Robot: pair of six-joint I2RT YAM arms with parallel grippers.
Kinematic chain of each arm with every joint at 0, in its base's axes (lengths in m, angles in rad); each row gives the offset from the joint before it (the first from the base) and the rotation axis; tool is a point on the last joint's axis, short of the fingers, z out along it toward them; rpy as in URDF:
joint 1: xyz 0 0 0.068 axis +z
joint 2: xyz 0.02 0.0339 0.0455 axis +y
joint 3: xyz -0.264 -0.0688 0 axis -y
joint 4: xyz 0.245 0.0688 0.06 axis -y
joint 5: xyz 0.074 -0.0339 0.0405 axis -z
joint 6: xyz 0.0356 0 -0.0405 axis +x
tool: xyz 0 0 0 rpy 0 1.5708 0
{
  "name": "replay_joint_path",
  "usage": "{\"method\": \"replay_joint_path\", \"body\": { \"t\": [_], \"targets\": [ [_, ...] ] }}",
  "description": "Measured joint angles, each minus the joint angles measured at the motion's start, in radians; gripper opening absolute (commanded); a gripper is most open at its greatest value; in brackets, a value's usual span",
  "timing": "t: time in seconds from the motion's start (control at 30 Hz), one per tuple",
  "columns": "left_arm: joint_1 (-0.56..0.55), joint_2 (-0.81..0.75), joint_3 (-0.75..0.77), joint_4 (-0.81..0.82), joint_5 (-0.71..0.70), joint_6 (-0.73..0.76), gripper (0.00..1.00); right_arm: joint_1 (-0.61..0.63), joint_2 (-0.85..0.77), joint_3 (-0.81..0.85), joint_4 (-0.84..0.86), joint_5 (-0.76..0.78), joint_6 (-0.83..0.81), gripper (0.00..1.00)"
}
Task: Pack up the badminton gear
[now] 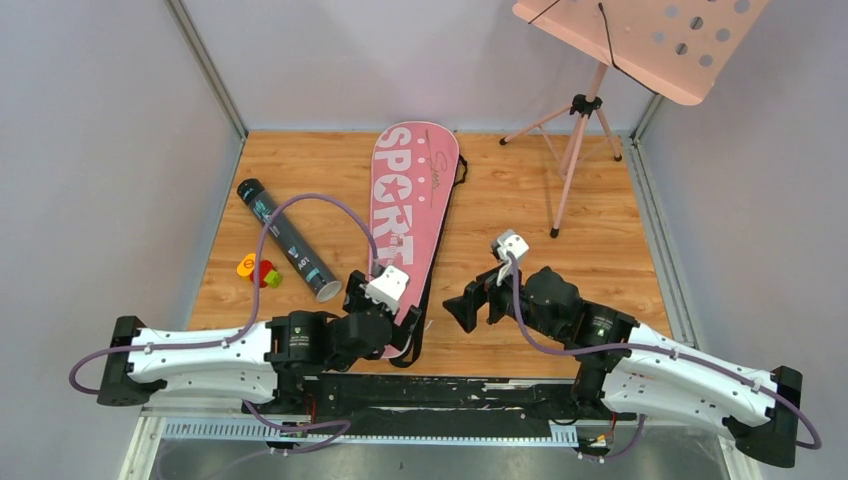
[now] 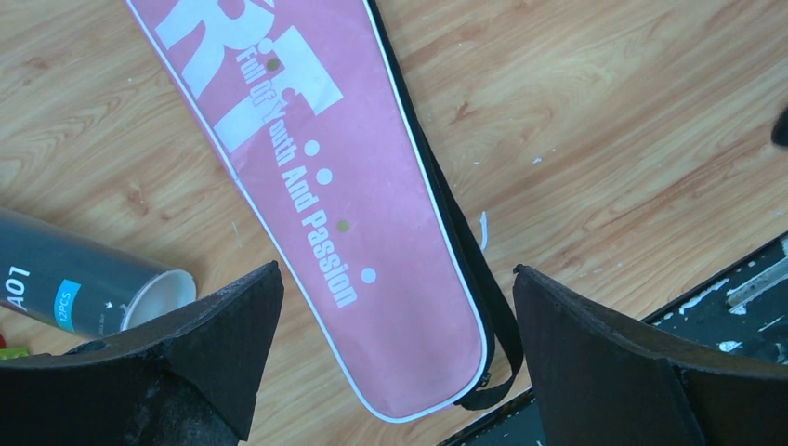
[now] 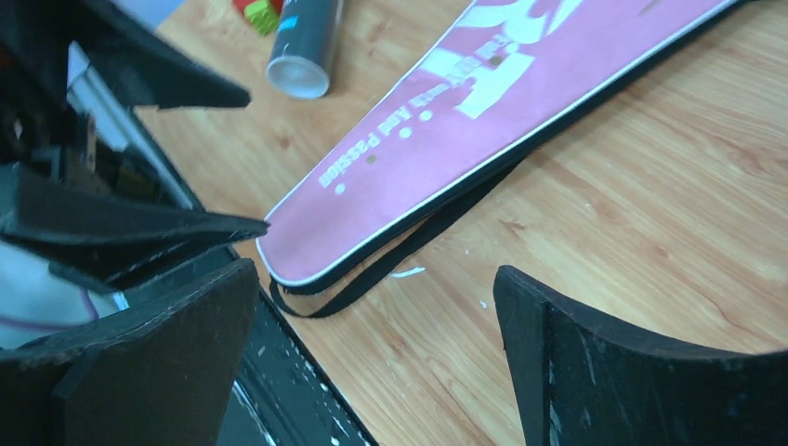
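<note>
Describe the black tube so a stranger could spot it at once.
On the wooden table, find the long pink SPORT bag. Left of it lies the black tube, slanted, with teal label marks and a pale near end; the colourful toy beside it is far smaller.

The tube (image 1: 287,238) lies left of the racket bag (image 1: 408,205) (toy (image 1: 258,270) just beside the tube).
</note>
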Motion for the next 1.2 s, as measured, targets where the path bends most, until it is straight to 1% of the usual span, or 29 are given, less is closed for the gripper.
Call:
{"method": "replay_joint_path", "body": {
  "t": [0.23, 0.4, 0.53, 0.83, 1.2],
  "targets": [
    [0.0, -0.133, 0.028, -0.017, -0.047, -0.047, 1.0, 0.0, 0.039, 0.124, -0.132, 0.245, 0.208, 1.0],
    [0.0, -0.236, 0.074, -0.017, -0.047, -0.055, 1.0, 0.0, 0.032, 0.151, -0.206, 0.327, 0.288, 1.0],
    [0.0, -0.29, 0.096, -0.024, -0.044, -0.054, 1.0, 0.0, -0.021, 0.151, -0.247, 0.362, 0.332, 1.0],
    [0.0, -0.365, 0.093, -0.031, -0.01, -0.026, 1.0, 0.0, -0.19, 0.145, -0.251, 0.404, 0.372, 1.0],
    [0.0, -0.451, 0.018, 0.041, 0.04, 0.022, 1.0, 0.0, -0.254, 0.123, -0.256, 0.404, 0.378, 1.0]
  ]
}}
